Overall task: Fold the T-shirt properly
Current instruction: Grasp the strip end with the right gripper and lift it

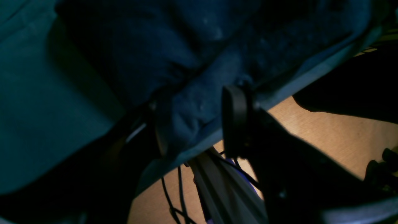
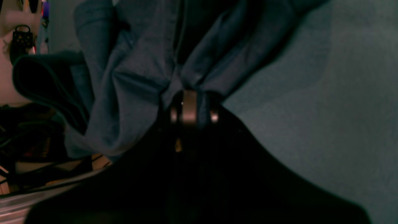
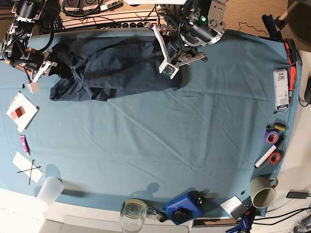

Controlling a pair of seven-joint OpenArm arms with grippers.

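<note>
1. Tablecloth (image 3: pixel 194 136): teal, covers the whole work surface. The central and near areas are free of garment fabric.
2. T-shirt (image 3: pixel 112 68): lies bunched in a long band along the far edge of the tablecloth. Its long axis runs side to side in the base view, from the far corner on that view's left to about the middle of the far edge. No flat panel is laid out; the fabric is heavily creased.
3. Right gripper (image 2: pixel 191 107): positioned at the band's end on the base view's left. The right wrist view shows the jaws drawn together on a gathered pinch of T-shirt fabric, with folds radiating from the grip.
4. Left gripper (image 1: pixel 192 124): positioned at the opposite end of the band, near the middle of the far edge. The left wrist view shows the jaws standing apart, with a ridge of T-shirt fabric and its hem between them. No clamping is evident.
5. Governing relation: each arm holds station at one end of the long axis. Judgement: the left jaws must close before the band can be drawn toward the open cloth.
</note>
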